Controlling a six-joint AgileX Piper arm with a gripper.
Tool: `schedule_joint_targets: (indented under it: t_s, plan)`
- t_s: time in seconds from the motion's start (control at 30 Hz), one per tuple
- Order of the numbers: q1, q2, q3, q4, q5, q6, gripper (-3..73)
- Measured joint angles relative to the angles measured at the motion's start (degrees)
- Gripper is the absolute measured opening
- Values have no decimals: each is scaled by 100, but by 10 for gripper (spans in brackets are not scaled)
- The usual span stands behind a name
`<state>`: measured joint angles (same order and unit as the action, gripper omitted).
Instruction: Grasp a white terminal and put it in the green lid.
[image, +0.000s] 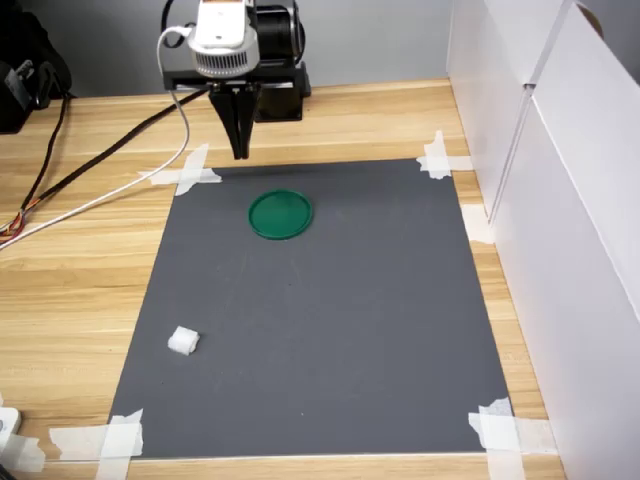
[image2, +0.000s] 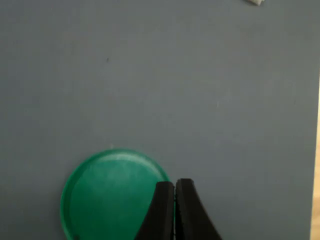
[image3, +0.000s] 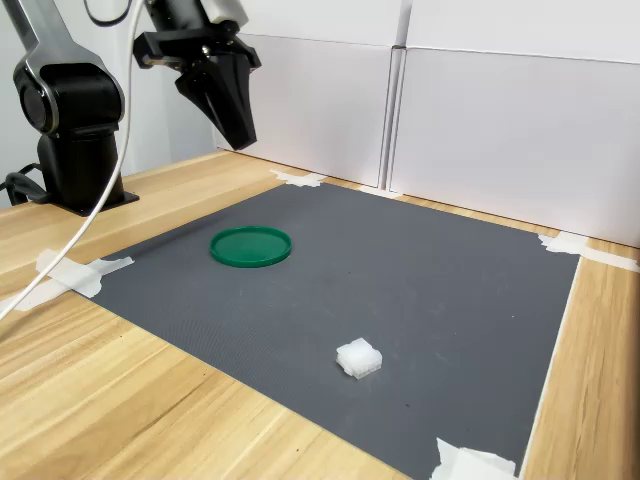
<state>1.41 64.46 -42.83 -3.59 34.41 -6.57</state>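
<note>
Two task things: a white terminal (image: 183, 341) and a green lid (image: 280, 214), both lying on a dark grey mat (image: 330, 330) taped to the wooden bench (image: 70, 290).
Terminal: sits alone toward 7 o'clock on the mat in the first exterior view, well apart from the lid; in the second exterior view (image3: 359, 358) it lies near the mat's front edge.
Lid: flat, at about 11 o'clock on the mat in the first exterior view; nothing lies in it.
Gripper (image: 240, 152): hangs above the mat's far edge, near the lid, touching nothing.
Jaws: pressed together with only a hairline gap in the wrist view, holding nothing.
Wrist view: gripper tips (image2: 174, 186) overlap the lid's (image2: 107, 197) rim; the terminal (image2: 254, 2) is barely visible at the frame edge.
Tape strips (image: 185, 176): white, at the mat corners.
Panels (image3: 500, 130): white, along one side of the bench.
</note>
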Motion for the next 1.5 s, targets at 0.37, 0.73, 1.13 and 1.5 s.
schedule_joint_targets:
  t_s: [0.37,0.73,1.13,1.5]
  plan:
    - [-574,1732,-1657,1144,878,-1709,-21]
    - [-1208,2965,-2914,1224,1068,-3181,75]
    - [-1208,3430,-3818,1188,1452,-3547,569]
    - [-1208,3486,-4485,1703,2351,-3493,644]
